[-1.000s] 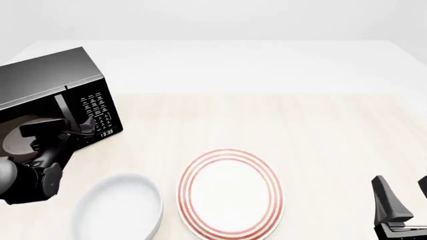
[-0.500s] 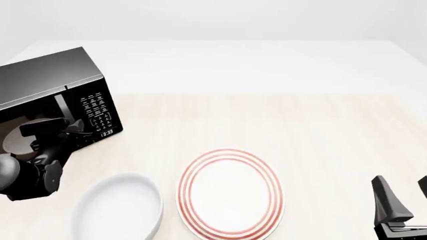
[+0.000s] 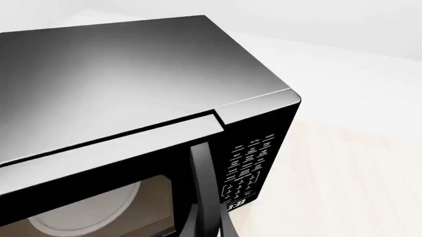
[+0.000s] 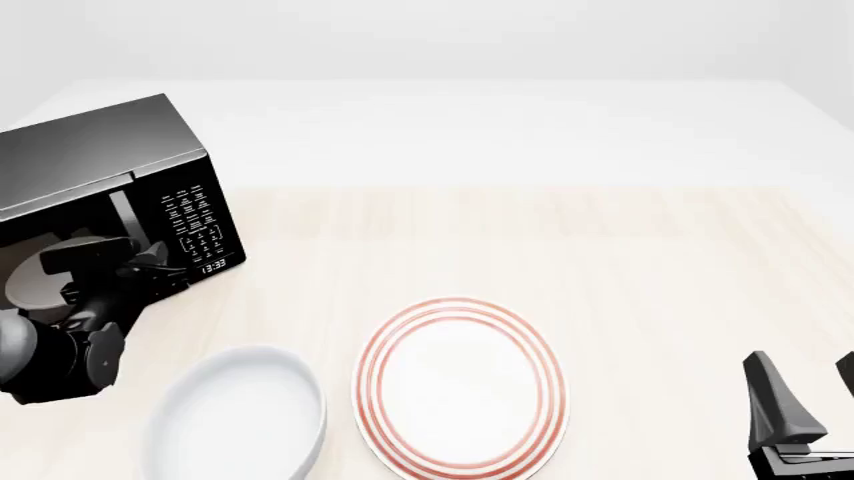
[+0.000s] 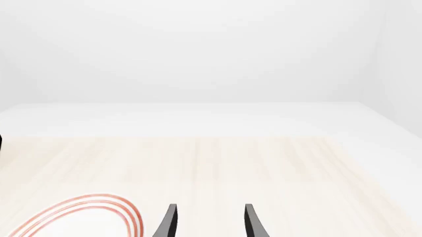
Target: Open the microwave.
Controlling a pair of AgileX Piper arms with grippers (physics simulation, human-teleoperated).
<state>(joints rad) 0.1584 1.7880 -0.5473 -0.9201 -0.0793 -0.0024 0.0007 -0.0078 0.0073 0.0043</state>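
Observation:
The black microwave [image 4: 107,165] stands at the table's left and is turned to the right, with its button panel [image 4: 194,215] and clock facing the middle. My left gripper [image 4: 150,268] is at the lower part of the vertical bar handle [image 3: 201,177], and its fingers [image 3: 228,229] are closed around the bar. The door's top edge [image 3: 118,140] shows as a strip a crack out from the body. The white turntable plate [image 3: 72,217] shows through the glass. My right gripper [image 4: 807,395] is open and empty at the front right, and it also shows in the right wrist view [image 5: 207,222].
A white plate with red rings [image 4: 461,385] lies at the front centre, and its rim also shows in the right wrist view [image 5: 86,207]. A white bowl [image 4: 240,420] sits to its left, just in front of my left arm. The pale wood table [image 4: 601,260] stretches away to the right.
My left arm's rear part has shifted slightly left and up, while the gripper stays at the handle. The right arm has not moved.

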